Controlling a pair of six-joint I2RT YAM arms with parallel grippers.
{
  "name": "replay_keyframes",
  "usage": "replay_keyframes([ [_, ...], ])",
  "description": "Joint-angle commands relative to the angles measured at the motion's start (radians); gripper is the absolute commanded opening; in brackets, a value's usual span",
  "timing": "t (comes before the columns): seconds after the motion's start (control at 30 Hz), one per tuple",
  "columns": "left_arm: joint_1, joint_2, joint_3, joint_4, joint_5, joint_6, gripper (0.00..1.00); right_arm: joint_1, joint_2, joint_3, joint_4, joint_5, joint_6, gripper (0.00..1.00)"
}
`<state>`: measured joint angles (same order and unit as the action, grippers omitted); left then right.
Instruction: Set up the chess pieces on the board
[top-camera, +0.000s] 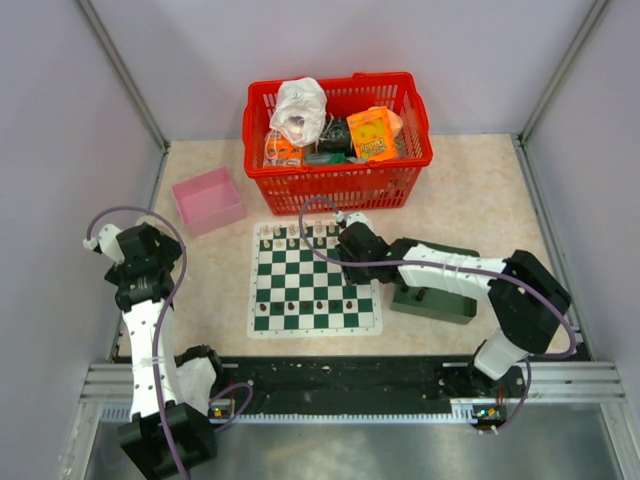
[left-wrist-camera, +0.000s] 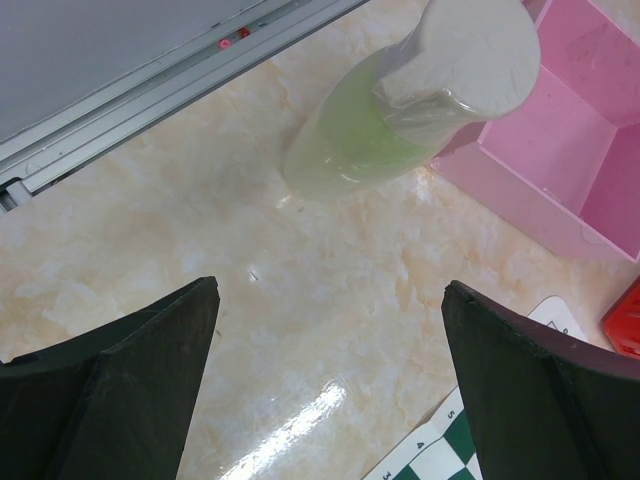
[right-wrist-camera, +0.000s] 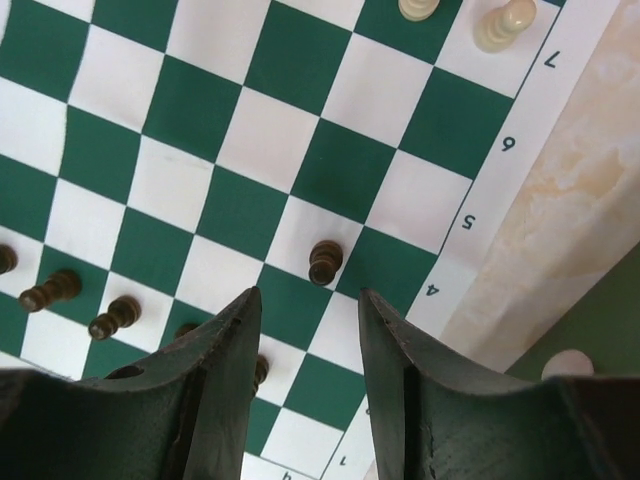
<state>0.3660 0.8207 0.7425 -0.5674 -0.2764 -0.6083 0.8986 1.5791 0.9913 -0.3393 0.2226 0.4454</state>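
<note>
We see our right tool (right-wrist-camera: 308, 300) narrowly parted, empty, over the green-and-white board (right-wrist-camera: 250, 130), tiny dark pawn (right-wrist-camera: 325, 262) upright just beyond its tips, more dark pawns (right-wrist-camera: 112, 317) leftward, cream chessmen (right-wrist-camera: 505, 25) far ahead, left tool (left-wrist-camera: 330, 300) wide, empty

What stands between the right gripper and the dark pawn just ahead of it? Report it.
Nothing visible. The dark pawn stands just beyond the right gripper, whose jaws are apart and empty. Only bare board lies between them.
</note>
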Motion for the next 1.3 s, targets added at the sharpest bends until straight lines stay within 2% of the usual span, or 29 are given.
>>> replay_keyframes([
  [0.0,0.007,-0.014,0.0,0.04,-0.001,-0.004,0.99,-0.02,0.058,0.064,0.034,0.0,-0.03,0.43],
  [0.57,0.007,-0.008,0.0,0.041,-0.007,-0.001,0.99,-0.041,0.125,0.086,0.042,-0.031,-0.034,0.31],
  [0.97,0.007,-0.009,0.001,0.037,-0.009,0.001,0.99,-0.043,0.14,0.089,0.034,-0.045,-0.033,0.28],
  [1.27,0.005,-0.008,-0.002,0.041,-0.009,-0.001,0.99,-0.043,0.142,0.092,0.029,-0.026,-0.039,0.22],
])
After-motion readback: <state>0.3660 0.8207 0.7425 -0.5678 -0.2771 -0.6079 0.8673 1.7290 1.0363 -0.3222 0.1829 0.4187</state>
